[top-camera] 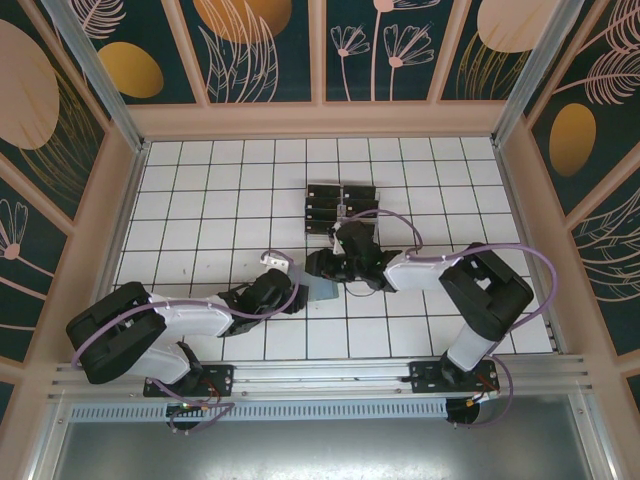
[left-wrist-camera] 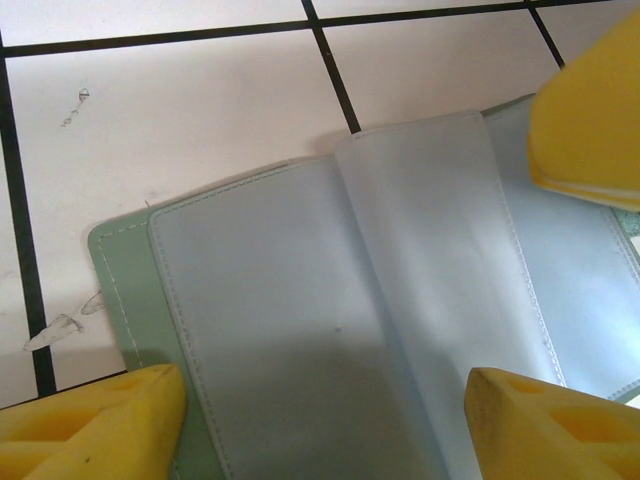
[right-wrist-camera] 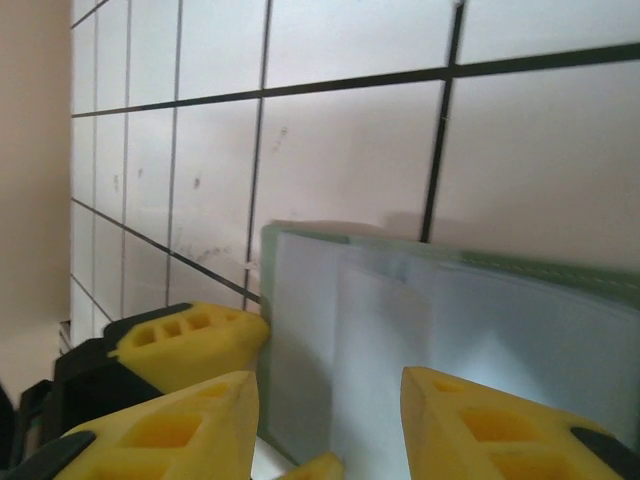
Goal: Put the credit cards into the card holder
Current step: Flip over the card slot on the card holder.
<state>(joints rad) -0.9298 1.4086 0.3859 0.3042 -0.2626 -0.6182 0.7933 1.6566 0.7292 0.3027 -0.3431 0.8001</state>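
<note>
Finds the left pincer [top-camera: 300, 290] low at centre of the top view, fingers apart over the open green holder [top-camera: 327, 292] flat on the table [top-camera: 200, 200], meets the right pincer [top-camera: 322, 268] just above, likewise apart, then spots black cards [top-camera: 340, 205] farther up.

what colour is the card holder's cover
Sage green; the card holder shows best in the left wrist view.

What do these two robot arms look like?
The left arm and right arm match: white rounded links between chunky black joints. A thin purple cable loops along each. Their fingers are bright yellow wedges with hollow cut-outs.
</note>
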